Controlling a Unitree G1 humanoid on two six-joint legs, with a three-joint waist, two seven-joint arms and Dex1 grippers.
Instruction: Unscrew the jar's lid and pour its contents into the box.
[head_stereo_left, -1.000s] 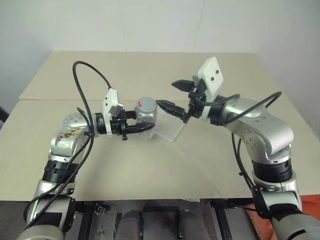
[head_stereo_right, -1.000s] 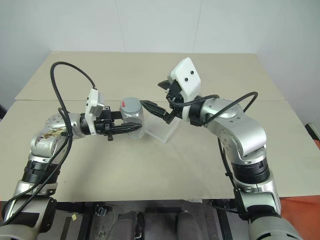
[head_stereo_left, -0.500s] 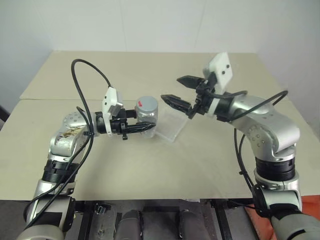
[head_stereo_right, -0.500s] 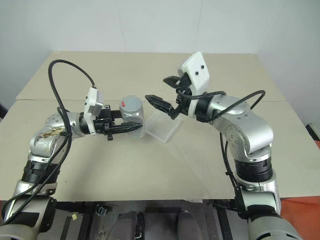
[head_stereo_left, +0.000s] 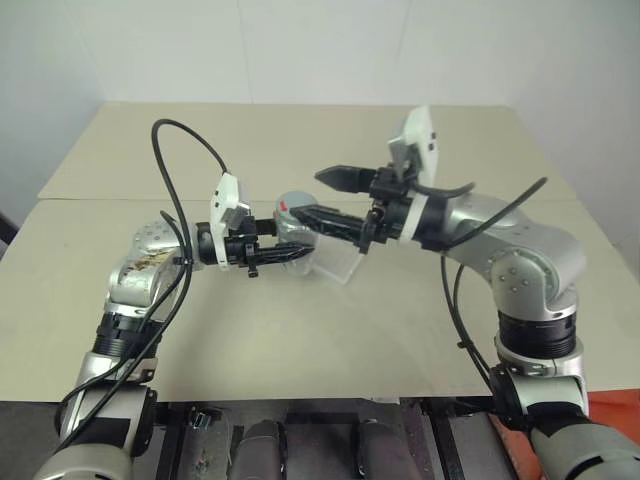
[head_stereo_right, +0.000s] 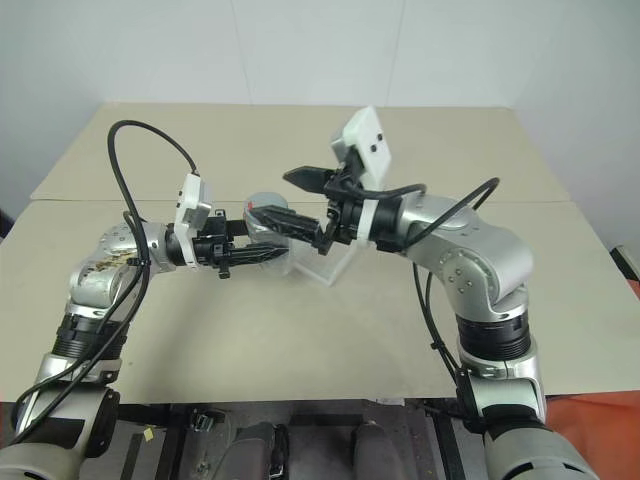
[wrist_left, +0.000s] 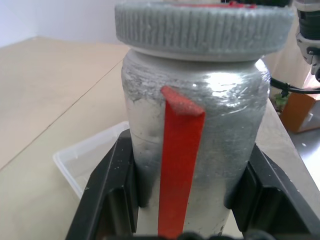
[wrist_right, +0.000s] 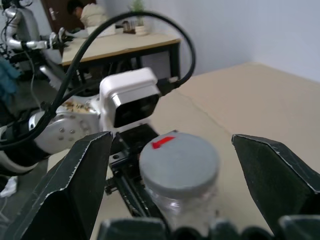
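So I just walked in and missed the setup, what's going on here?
The left gripper holds the jar upright above the table, with the box just to the right of it. The right gripper is open with a finger on either side of the lid, which is still on.

jar (wrist_left: 200, 125): base cut off by frame edge, sides covered by left pincer (wrist_left: 192, 200) fingers | contents: not discernible through the wall | box (head_stereo_left: 340, 262): near end hidden behind jar and left pincer | lid (wrist_right: 179, 160): red mark partly readable
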